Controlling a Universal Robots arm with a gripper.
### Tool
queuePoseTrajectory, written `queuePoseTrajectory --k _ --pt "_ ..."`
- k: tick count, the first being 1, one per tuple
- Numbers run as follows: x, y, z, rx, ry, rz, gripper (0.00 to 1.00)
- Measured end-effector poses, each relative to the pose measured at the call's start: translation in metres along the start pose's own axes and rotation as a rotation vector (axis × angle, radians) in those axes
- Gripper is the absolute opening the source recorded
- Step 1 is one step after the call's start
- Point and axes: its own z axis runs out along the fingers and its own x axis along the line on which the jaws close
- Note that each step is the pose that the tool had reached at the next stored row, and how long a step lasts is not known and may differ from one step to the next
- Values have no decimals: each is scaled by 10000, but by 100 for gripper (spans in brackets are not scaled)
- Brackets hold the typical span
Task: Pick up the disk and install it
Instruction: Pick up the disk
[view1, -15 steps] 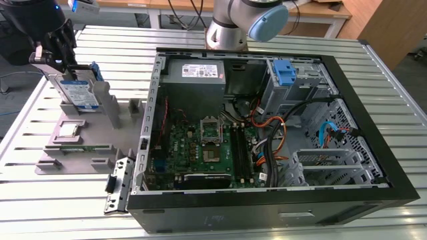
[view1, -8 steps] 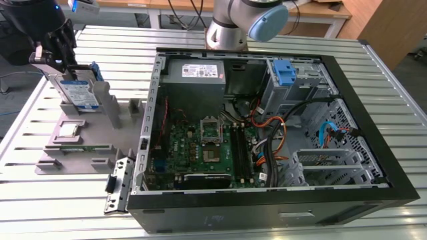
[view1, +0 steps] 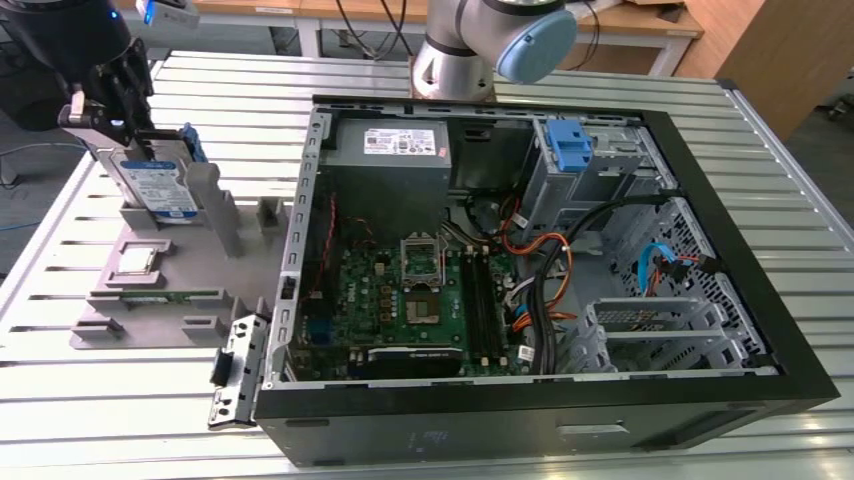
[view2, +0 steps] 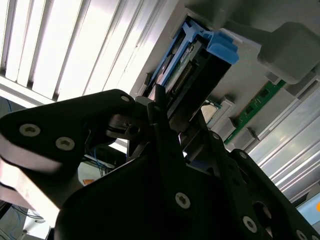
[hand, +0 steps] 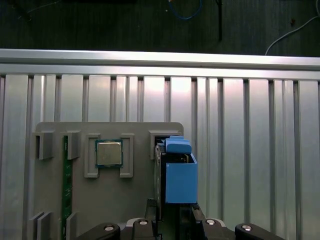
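**A:** 1 disk (view1: 150, 182), 1 gripper (view1: 114, 125), 1 open computer case (view1: 534, 250). Anything else?

**B:** 1 grey fixture (view1: 187, 275), carrying 1 processor chip (hand: 109, 153) and 1 memory stick (hand: 65, 185).

**A:** Where's the disk?

**B:** Upright on edge in the fixture, well apart from the case. The gripper sits at its top end, straddling it. Clamped or loose, I cannot tell.

**A:** Surface and room?

**B:** Ribbed aluminium table (view1: 267, 85), with wooden benches (view1: 627, 22) behind.
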Motion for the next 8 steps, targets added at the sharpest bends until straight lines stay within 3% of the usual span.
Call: queuePoseTrajectory --k 8 --pt "0 0 0 9 -4 144 35"
